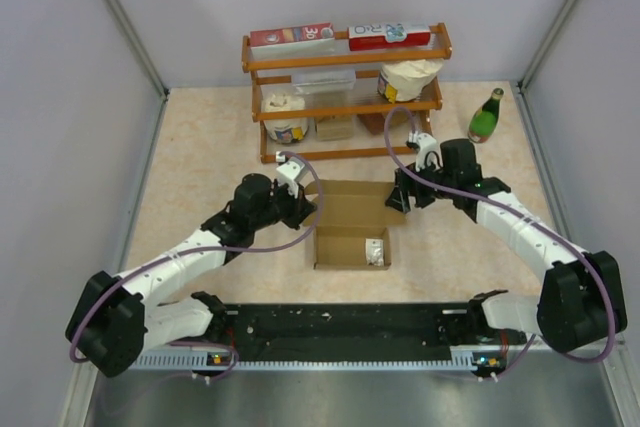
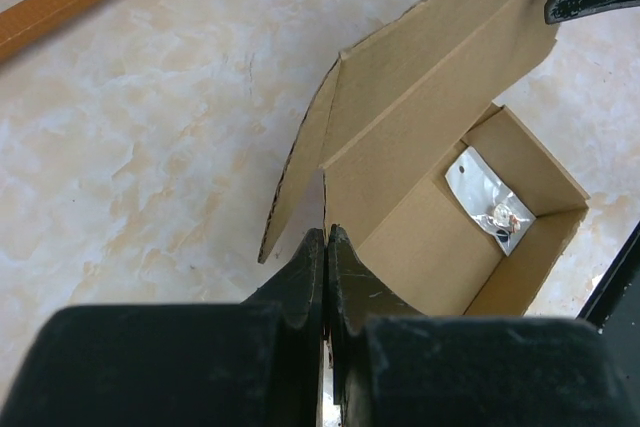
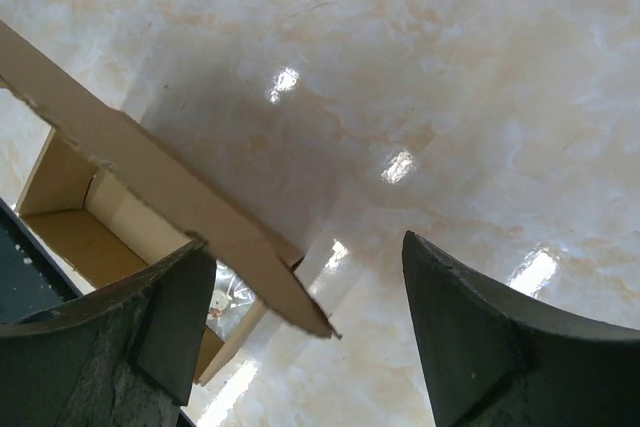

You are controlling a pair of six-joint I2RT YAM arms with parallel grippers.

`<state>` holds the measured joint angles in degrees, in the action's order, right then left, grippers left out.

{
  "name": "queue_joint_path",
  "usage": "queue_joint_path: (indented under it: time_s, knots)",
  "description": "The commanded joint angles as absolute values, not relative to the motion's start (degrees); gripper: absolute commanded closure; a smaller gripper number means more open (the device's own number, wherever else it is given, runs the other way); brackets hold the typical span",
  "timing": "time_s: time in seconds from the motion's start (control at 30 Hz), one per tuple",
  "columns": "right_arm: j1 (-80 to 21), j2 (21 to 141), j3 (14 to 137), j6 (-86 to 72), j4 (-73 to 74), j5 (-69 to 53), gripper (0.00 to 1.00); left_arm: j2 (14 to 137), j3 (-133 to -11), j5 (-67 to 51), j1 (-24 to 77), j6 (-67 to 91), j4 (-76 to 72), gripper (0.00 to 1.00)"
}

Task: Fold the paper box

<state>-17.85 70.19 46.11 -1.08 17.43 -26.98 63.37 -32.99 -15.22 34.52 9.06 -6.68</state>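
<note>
Now the box (image 1: 352,205) is sitting mid-desk (image 1: 200,147), tray open, lid tilting up along its 12 o'clock side, a small packet (image 2: 490,209) lying inside. It's looking like light, thin card, stiff across panels, giving at creases and easy to crush, so I'm favouring the lid's free edge near its corners. Left claw (image 2: 326,243), at 10 o'clock, is showing jaws together at the lid's corner fold; whether card is nipped, can't tell. Right claw (image 3: 305,247), at 2 o'clock, is gaping wide, lid corner lying between, ungripped.
</note>
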Motion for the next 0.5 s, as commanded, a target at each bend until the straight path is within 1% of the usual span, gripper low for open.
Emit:
queue_joint_path:
  time_s: [0.0, 0.23, 0.37, 0.47]
  knots:
    - [-17.31, 71.45, 46.67, -0.7, 14.24, -30.85, 0.3, 64.25, -34.45, -14.59, 34.28, 8.53, -9.58, 1.0]
    - [-17.31, 68.65, 46.49, -2.9, 16.34, -29.36, 0.52, 64.6, -34.72, -12.84, 34.28, 9.4, -9.67, 1.0]
    - [-17.23, 67.15, 46.06, -3.78, 17.93, -29.62, 0.57, 64.86, -34.98, -12.48, 34.36, 9.76, -9.76, 1.0]
    - [-17.31, 67.15, 45.27, -3.69, 18.54, -29.53, 0.54, 64.78, -34.89, -12.48, 34.28, 10.02, -9.76, 1.0]
